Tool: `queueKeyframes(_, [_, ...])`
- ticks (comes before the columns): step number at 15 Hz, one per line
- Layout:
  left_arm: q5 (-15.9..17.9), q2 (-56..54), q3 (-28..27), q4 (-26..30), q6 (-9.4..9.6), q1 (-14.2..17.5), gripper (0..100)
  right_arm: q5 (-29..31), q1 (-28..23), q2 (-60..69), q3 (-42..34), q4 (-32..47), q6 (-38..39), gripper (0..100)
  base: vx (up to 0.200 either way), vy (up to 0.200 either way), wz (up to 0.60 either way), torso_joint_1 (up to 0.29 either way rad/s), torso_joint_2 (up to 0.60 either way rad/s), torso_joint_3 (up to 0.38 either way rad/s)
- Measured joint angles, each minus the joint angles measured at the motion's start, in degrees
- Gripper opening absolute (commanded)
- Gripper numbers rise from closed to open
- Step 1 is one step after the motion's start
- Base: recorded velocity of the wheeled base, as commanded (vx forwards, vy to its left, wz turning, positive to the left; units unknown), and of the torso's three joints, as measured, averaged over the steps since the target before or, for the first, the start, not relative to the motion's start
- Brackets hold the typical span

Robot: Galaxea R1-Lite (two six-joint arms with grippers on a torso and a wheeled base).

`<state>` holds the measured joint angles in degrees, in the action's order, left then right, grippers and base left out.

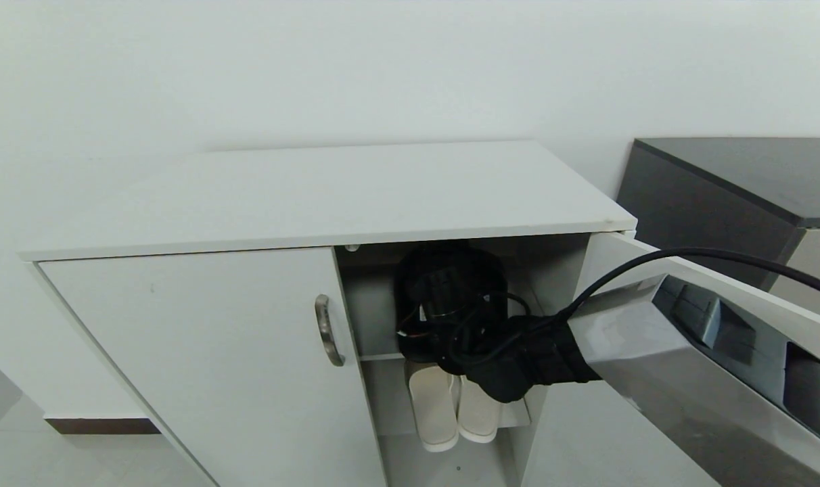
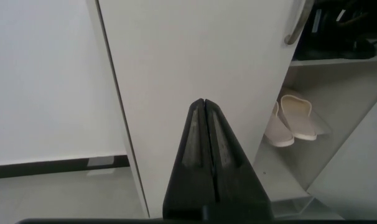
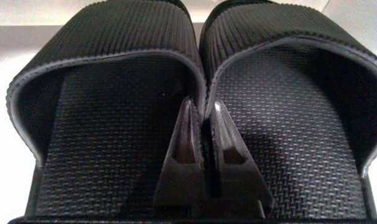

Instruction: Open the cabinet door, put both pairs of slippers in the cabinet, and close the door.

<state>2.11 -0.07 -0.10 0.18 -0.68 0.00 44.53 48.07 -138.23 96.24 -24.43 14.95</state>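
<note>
Currently the right tool pinches the black slippers inside the cabinet; the left tool is closed, empty.

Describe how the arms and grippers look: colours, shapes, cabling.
Right arm: glossy silver-grey shell with dark recessed panels and a black wrist section wrapped in looped black wires. One thick black cable arches along it. Right gripper and left gripper: black, tapered wedge-shaped fingers with paler grey inset faces.

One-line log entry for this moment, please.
right door: open | white slippers: on lower shelf | black slippers: pinched in right end effector, at upper shelf | left end effector: shut, empty, before closed left door
</note>
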Motion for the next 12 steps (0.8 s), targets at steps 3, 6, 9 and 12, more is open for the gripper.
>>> queueKeyframes(3, [0.0,0.0,0.0,0.0,0.0,0.0,0,0.0,-0.3,-1.0,1.4,0.0,-0.7,100,0.0,0.0,0.0,0.0,0.0,0.0])
queueKeyframes(6, [0.0,0.0,0.0,0.0,0.02,0.0,0,0.4,-0.4,-1.6,2.0,0.0,-0.9,100,0.0,0.0,0.0,0.0,0.0,0.0])
queueKeyframes(9, [0.1,0.0,0.0,0.0,0.09,0.0,0,0.4,0.6,0.1,-2.1,-0.1,-0.7,100,0.0,0.0,0.0,0.0,0.0,0.0])
queueKeyframes(12, [0.1,0.0,0.0,0.0,0.09,0.0,0,-0.1,1.7,5.1,-9.1,-1.9,-0.5,100,-0.133,0.0,0.0,0.0,0.0,0.002])
